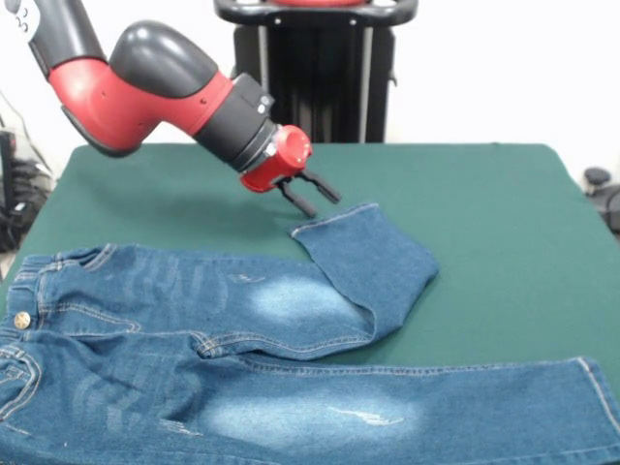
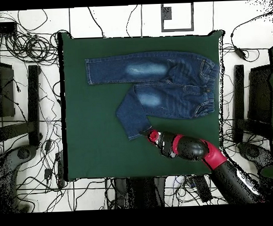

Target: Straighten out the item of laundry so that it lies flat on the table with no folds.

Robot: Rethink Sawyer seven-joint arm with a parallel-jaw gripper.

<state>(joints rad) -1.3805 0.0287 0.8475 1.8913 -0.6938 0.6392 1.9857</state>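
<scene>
Jeans (image 1: 242, 378) spread across the near half of the green bench (image 1: 504, 213) in the front view, waistband at 9 o'clock, one leg run out straight toward 3 o'clock, the other doubled back at the knee so its hem (image 1: 334, 221) points up toward 12 o'clock. Tool (image 1: 312, 194) hovering just beside that hem at its 11 o'clock, black fingers spread and released, holding nothing, seemingly not yet touching denim. Step in hand, by judgement: pinching the folded leg's cuff. Best done by closing on the hem edge itself, taking only the top layer, then drawing low and steadily toward 3 o'clock, parallel to the straight leg, until the crease at the knee opens; lifting high risks dragging the whole garment. In the overhead view, long axis of the jeans from 3 to 9 o'clock, waistband (image 2: 211, 84) at 3, straight leg's hem at 9, folded leg angled toward 7.
</scene>
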